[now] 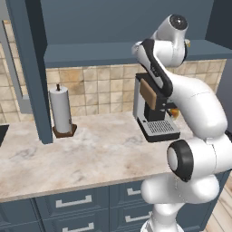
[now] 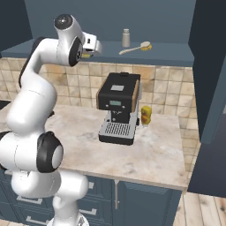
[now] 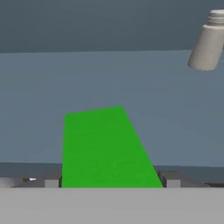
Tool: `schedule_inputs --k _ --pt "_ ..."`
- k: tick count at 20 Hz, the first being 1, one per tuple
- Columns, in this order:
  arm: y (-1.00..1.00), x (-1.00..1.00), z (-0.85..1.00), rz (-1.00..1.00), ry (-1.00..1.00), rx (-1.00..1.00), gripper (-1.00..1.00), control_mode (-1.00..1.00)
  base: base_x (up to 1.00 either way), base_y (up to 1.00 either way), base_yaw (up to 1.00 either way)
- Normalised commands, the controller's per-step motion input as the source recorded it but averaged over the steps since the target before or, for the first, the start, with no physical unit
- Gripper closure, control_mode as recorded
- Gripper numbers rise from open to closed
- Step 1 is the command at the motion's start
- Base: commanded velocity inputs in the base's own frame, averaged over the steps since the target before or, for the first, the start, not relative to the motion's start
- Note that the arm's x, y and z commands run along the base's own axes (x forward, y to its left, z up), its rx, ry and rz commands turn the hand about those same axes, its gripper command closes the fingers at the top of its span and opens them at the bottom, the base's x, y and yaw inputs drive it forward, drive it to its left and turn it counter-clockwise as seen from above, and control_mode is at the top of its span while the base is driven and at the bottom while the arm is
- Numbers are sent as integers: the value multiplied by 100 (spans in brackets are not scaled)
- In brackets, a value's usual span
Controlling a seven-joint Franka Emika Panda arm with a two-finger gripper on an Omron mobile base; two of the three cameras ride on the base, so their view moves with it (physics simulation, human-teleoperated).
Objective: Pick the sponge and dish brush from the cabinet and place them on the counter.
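Two task things sit up in the open cabinet [image 2: 110, 17], on its lowest shelf above the counter [image 1: 90, 154]. Starting at the far left of the counter in your left base view, you see a paper towel roll [image 1: 60, 111] standing upright on a brown base, just beside the edge of an open cabinet door [image 1: 31, 72]. To its right the counter runs bare up to a black coffee machine [image 2: 118, 108] with wooden side panels, which stands against the tiled wall. Just right of the machine in your right base view, a small yellow-orange item [image 2: 146, 115] stands on the counter; you cannot tell what it is.

Above, the arm reaches to the left part of the shelf. In your hand view the tool [image 3: 111, 179] stands wide, its two tips on either side of the near end of the sponge [image 3: 103, 146], whose green top sticks out past the shelf's front edge; you cannot tell whether the tips touch it. Further right on the shelf, a small grey shaker [image 2: 126, 38] stands upright, and just right of it the dish brush [image 2: 136, 47] lies flat, its bristle head at the right end.
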Motion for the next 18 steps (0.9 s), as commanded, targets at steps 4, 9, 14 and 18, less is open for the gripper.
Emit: schedule_inputs --k 4,9,14,18 --pt "-6 -63 0 0 -4 0 100 -100 0 0 0" --pt "-3 -65 0 0 -4 0 100 -100 0 0 0" --pt "0 -66 0 0 -2 0 100 -100 0 0 0" --pt "0 -65 3 0 0 0 100 -100 0 0 0"
